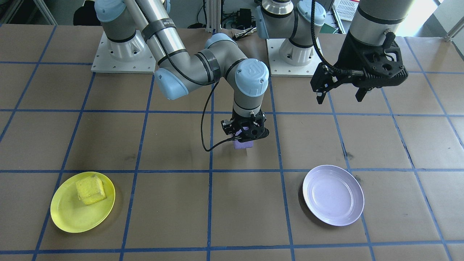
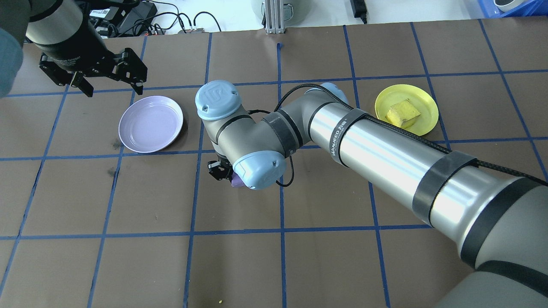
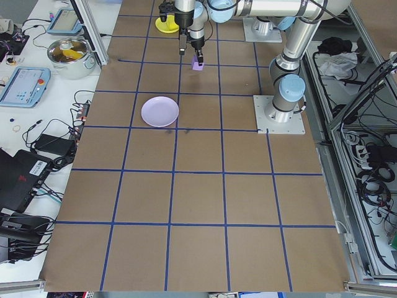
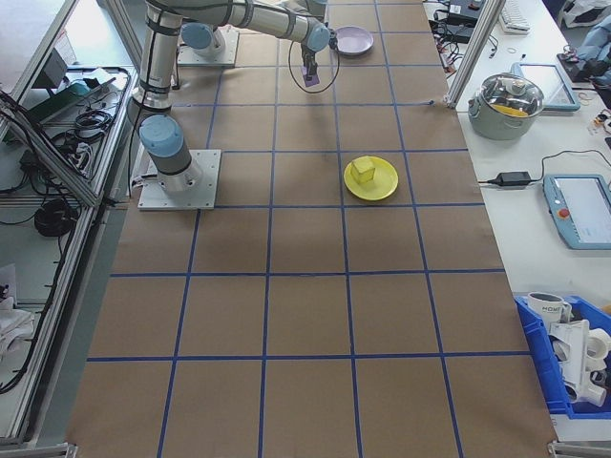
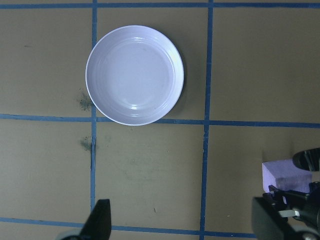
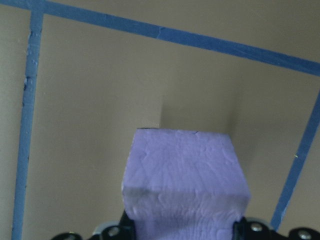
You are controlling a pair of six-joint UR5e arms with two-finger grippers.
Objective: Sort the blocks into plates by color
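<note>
Right gripper [image 1: 243, 139] is clamped on the purple block [image 1: 243, 144], jaws on two opposite side faces near its top, block held clear above the table [image 1: 174, 141] around mid-width, roughly midway between robot edge and operator edge. Left gripper [image 1: 339, 93] hangs empty, fingers spread wide, above the table toward the robot's edge on its own side. Lavender plate [image 1: 333, 195] sits empty nearer the operator edge, on the left arm's side, well apart from the block. Yellow plate [image 1: 82, 202] is at the opposite side with the yellow block [image 1: 90, 190] already in it, so that half looks done. Handling, my read: the block's rough, pitted surface suggests foam, so light, slightly squashy, good friction; take it across flat opposite faces, mid-height, with moderate squeeze. Views: the right wrist camera shows the block's texture and faces close up, but no plate. The left wrist camera shows the lavender plate's bare inside, with the block only at its edge. Overhead, the right arm's wrist hides nearly all of the grip; the front-facing view shows it.
</note>
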